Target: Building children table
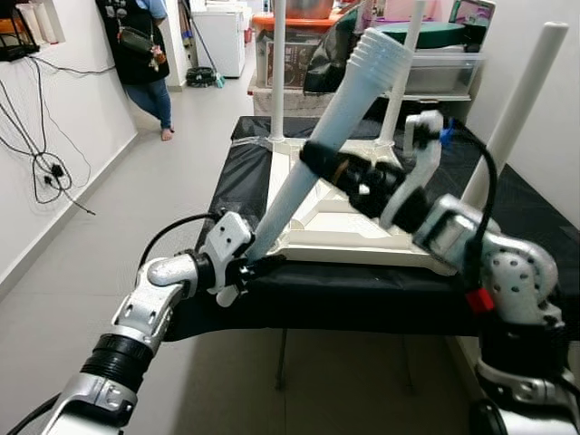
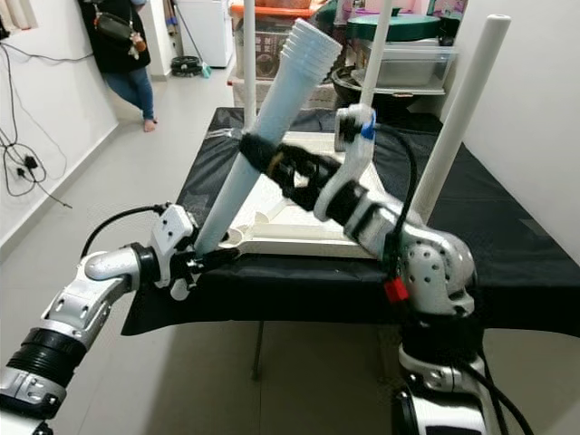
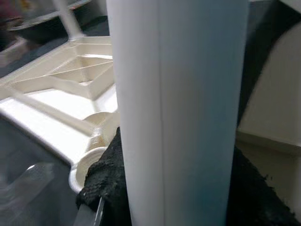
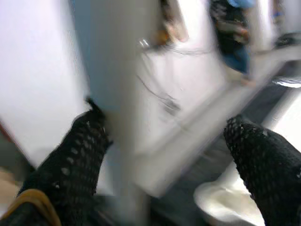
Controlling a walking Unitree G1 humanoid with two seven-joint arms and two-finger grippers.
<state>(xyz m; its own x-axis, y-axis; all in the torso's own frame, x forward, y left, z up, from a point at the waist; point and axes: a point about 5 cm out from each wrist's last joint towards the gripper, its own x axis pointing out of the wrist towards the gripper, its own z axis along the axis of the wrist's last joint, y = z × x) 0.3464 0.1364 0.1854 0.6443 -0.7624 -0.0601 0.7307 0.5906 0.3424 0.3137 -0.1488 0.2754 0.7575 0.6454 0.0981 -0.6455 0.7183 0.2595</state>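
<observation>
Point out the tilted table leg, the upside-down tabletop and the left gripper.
tilted table leg [image 1: 349,104], left eye view, upper shaft.
upside-down tabletop [image 1: 362,237], left eye view, near rim.
left gripper [image 1: 258,265], left eye view, fingertips at the leg's foot.

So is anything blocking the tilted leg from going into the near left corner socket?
Nothing visible does. The leg, gripped by the left hand, leans with its lower end beside the open socket.

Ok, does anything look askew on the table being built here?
Yes: one leg leans steeply over the upturned table top while three others stand upright. The left hand grips its lower end, the right hand is open at its middle.
</observation>
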